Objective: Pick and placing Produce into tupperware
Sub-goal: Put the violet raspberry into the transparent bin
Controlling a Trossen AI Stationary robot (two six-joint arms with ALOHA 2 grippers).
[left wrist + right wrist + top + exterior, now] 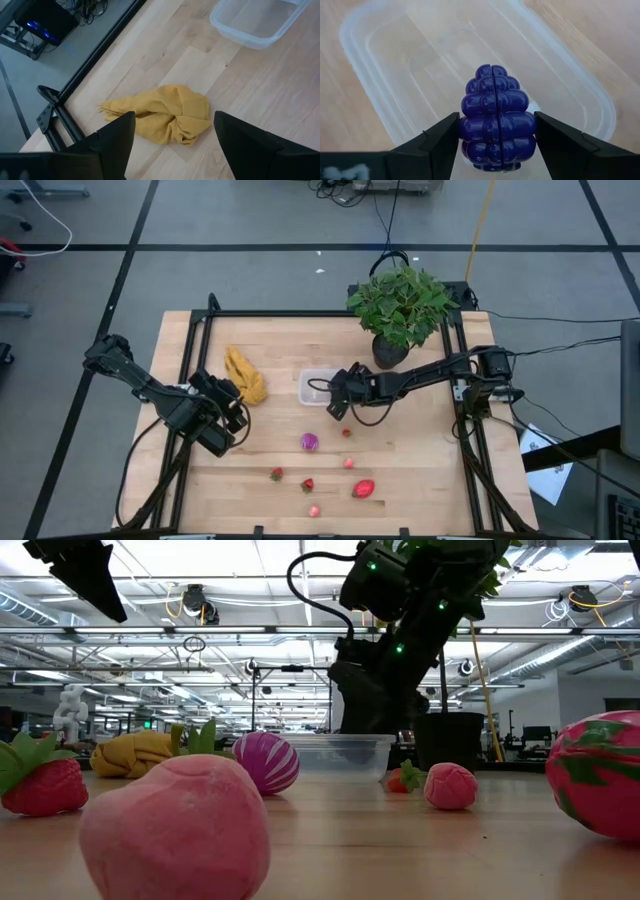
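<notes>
My right gripper point(496, 134) is shut on a dark purple berry cluster point(495, 100) and reaches down into the clear lidless tupperware point(420, 60), at its right end in the high view point(315, 387). The box looks otherwise empty. On the near half of the table lie a purple-and-white striped piece point(309, 442), a small red one point(347, 432), a pink one point(349, 463), two strawberries point(277, 474) point(308, 485), a larger red piece point(364, 488) and a pink one point(314, 510). My left gripper point(175, 120) is open, raised over the table's left part, above the yellow bunch point(165, 115). My right gripper pinches the purple berry cluster by the two sides of its wide lower part point(470, 127), one finger on each side. The fingers come slanting down from the table's right. The cluster is held down inside the tupperware, and its narrow end point(492, 70) points away from the wrist.
A leafy potted plant point(400, 305) stands at the far right, just behind my right arm. The yellow bunch point(245, 375) lies left of the tupperware. A black frame point(290, 313) borders the table's far and side edges. Bare wood shows between the box and the scattered produce.
</notes>
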